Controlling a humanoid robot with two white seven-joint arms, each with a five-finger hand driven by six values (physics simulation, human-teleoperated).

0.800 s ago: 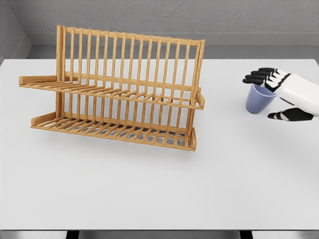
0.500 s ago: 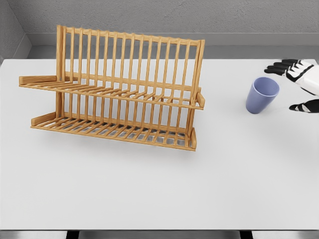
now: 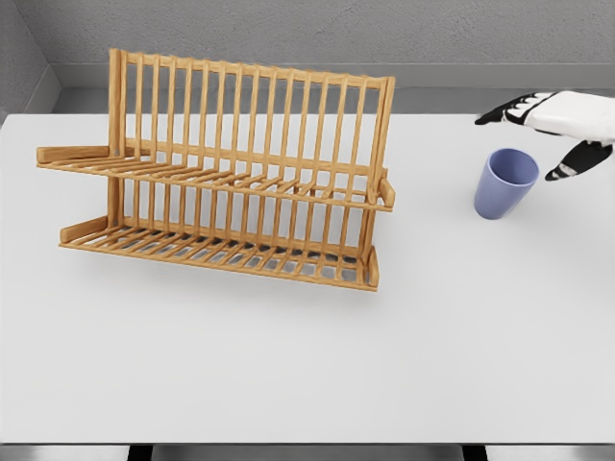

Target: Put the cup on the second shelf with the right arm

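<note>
Right hand (image 3: 553, 130) spread, empty, beside small lavender plastic cup (image 3: 505, 182); probably light, rigid; grip sidewall

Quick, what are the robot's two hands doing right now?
Right hand: open, holding nothing, above and just right of the cup.
Left hand: out of view.

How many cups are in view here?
1. The blue cup stands upright on the white table, right of the wooden rack, below the right hand. None seems hidden.
</note>
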